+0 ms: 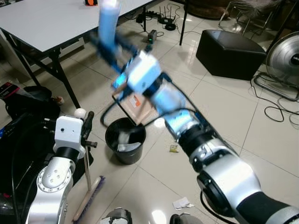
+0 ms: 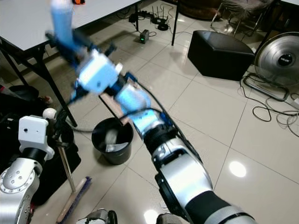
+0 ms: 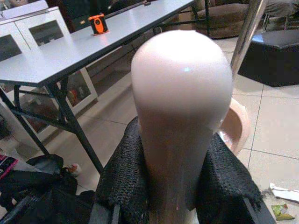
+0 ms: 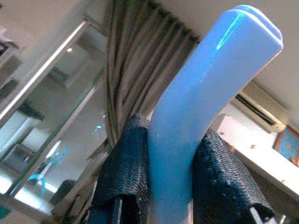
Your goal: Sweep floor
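Note:
My right gripper (image 1: 106,45) is raised high and shut on the blue handle (image 4: 210,93) of a dustpan. The dustpan's pinkish pan (image 1: 136,106) hangs tilted over a black bin (image 1: 124,142) with pale scraps inside. At the lower left, my left gripper (image 1: 87,125) is shut on the thin broom stick just under its white knob (image 3: 182,88). The stick stands nearly upright, and the broom head (image 1: 88,198) rests on the tiles. A small wrapper (image 1: 174,148) and a white paper scrap (image 1: 182,203) lie on the floor right of the bin.
A grey folding table (image 1: 46,23) with black legs stands at the back left. A black ottoman (image 1: 230,53), a floor fan (image 1: 285,60) and loose cables (image 1: 275,112) are at the right. Black bags (image 1: 23,107) crowd my left side.

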Motion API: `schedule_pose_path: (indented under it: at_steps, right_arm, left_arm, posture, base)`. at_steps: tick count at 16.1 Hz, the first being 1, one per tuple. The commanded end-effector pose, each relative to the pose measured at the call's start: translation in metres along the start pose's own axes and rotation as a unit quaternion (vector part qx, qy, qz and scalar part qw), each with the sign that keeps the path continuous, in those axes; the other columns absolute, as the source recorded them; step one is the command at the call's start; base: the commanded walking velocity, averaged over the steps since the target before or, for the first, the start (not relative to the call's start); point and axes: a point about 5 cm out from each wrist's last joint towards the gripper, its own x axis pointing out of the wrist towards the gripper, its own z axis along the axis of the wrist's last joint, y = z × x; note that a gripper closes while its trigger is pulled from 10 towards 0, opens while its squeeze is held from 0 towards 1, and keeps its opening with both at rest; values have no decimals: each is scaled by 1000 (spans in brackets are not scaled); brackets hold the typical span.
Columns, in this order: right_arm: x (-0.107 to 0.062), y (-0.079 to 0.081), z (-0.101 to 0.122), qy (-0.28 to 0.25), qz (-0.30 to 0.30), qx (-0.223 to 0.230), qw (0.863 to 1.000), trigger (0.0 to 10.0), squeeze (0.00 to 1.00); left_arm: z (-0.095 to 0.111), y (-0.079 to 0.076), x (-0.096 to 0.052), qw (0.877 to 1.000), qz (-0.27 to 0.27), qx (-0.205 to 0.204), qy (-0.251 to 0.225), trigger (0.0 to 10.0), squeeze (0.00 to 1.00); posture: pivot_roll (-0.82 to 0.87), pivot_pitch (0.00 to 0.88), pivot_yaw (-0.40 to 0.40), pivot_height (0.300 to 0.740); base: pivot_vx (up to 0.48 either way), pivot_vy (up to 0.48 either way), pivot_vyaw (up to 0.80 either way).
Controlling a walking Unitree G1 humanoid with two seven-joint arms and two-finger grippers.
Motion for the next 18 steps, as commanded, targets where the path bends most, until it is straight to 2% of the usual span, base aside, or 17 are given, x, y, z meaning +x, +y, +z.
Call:
schedule_pose_path:
  at_steps: [1,2,3,4,6,7,8,9,10,13,15,16,17,18]
  right_arm:
    - [3,6,7,-30,24,-19,999,10000,0]
    - [2,7,7,-29,28,-26,999,10000,0]
    - [1,-6,3,-9,9,-56,998,10000,0]
    - [1,-13,2,-2,-6,-64,998,10000,0]
    - [-10,-63,-1,53,-114,-97,987,10000,0]
    - [-18,-80,-1,74,-153,-104,980,10000,0]
    - [-27,-91,-1,89,-175,-108,975,10000,0]
    - [-48,-106,2,115,-201,-118,965,10000,0]
    - [-83,-124,10,163,-224,-154,948,10000,0]
    - [-117,-131,18,218,-245,-159,931,10000,0]
    - [-160,-127,24,301,-303,-118,896,10000,0]
    - [-173,-124,23,327,-327,-98,881,10000,0]
    - [-191,-118,20,368,-362,-75,854,10000,0]
    - [-200,-113,19,390,-365,-85,841,10000,0]
  left_arm:
    - [11,1,1,1000,7,11,-24,10000,0]
    - [11,1,1,1000,6,11,-24,10000,0]
    - [11,-2,3,1000,-1,10,-22,10000,0]
    - [11,-3,4,1000,-4,10,-22,10000,0]
    - [8,-14,8,999,-30,7,-13,10000,0]
    - [6,-18,9,999,-41,3,-10,10000,0]
    - [5,-21,10,999,-53,0,-8,10000,0]
    - [2,-29,11,997,-79,-2,-3,10000,0]
    - [0,-37,12,995,-102,-10,0,10000,0]
    - [0,-43,16,994,-112,-18,1,10000,0]
    - [1,-48,20,992,-124,-20,-2,10000,0]
    - [2,-49,21,992,-126,-21,-3,10000,0]
    - [2,-51,24,991,-131,-19,-5,10000,0]
    - [3,-54,26,991,-135,-21,-7,10000,0]
  posture:
    - [68,110,0,740]
    - [68,111,2,740]
    - [63,110,3,740]
    - [61,110,3,740]
    - [40,112,8,740]
    - [36,112,11,740]
    - [22,116,18,740]
    - [10,116,24,740]
    - [-11,117,34,740]
    - [-29,118,38,740]
    - [-33,119,39,740]
    - [-35,120,40,740]
    - [-37,119,44,740]
    - [-39,120,48,740]
  base:
    - [0,0,0]
    - [0,0,0]
    - [0,0,0]
    - [0,0,0]
    - [0,0,0]
    - [0,0,0]
    - [0,0,0]
    - [0,0,0]
    - [0,0,0]
    - [0,0,0]
    - [0,0,0]
    - [0,0,0]
    - [0,0,0]
    - [0,0,0]
